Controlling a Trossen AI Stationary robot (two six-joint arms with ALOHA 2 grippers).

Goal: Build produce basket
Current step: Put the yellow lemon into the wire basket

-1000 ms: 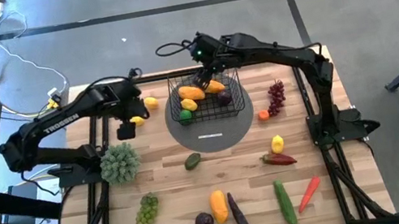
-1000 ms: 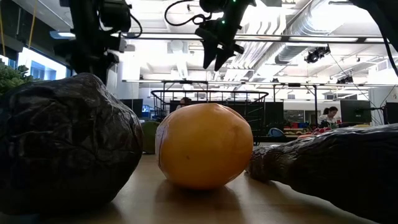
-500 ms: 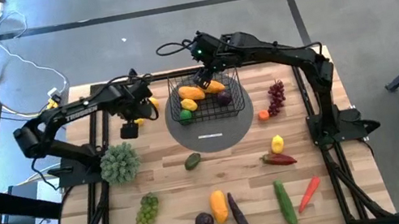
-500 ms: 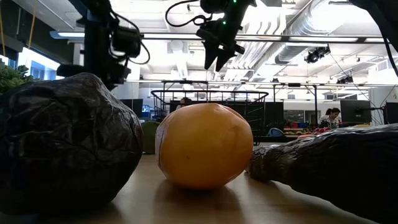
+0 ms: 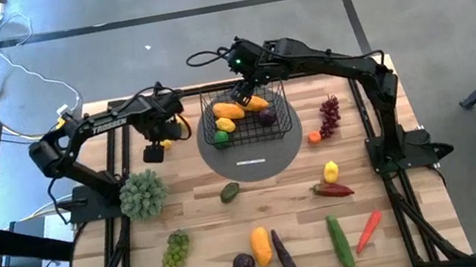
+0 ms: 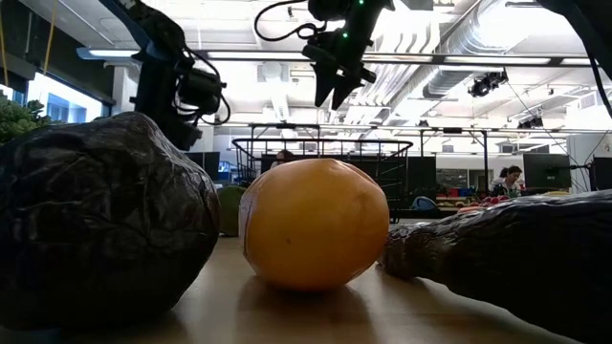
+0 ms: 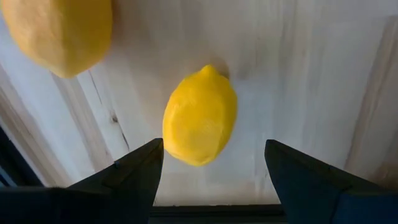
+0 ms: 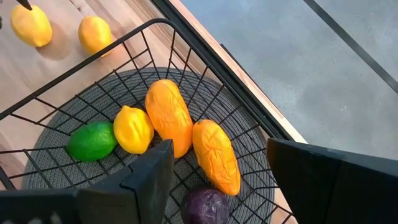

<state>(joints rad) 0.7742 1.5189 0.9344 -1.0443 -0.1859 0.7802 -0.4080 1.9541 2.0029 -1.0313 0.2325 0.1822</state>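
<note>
1. My left claw [image 7: 211,180] hangs with fingers apart and empty, a yellow lemon [image 7: 200,116] on the table between them; my arm has come down toward the lemon.
2. My right claw [image 8: 214,180], fingers apart and empty, has stayed above the basket [image 5: 245,112].
3. The basket sits on a grey disc [image 5: 252,156] and holds two orange pieces, a lemon, a lime and a purple fruit.
4. I can read the word TROSSEN on my left arm now.

A robotics lab in an open industrial hall: exposed ceiling ducts [image 6: 449,38] and strip lights overhead, monitors [image 6: 550,170] and a seated person [image 6: 505,178] behind, cables [image 5: 4,57] across the grey floor beside the wooden desk [image 5: 202,208].
</note>
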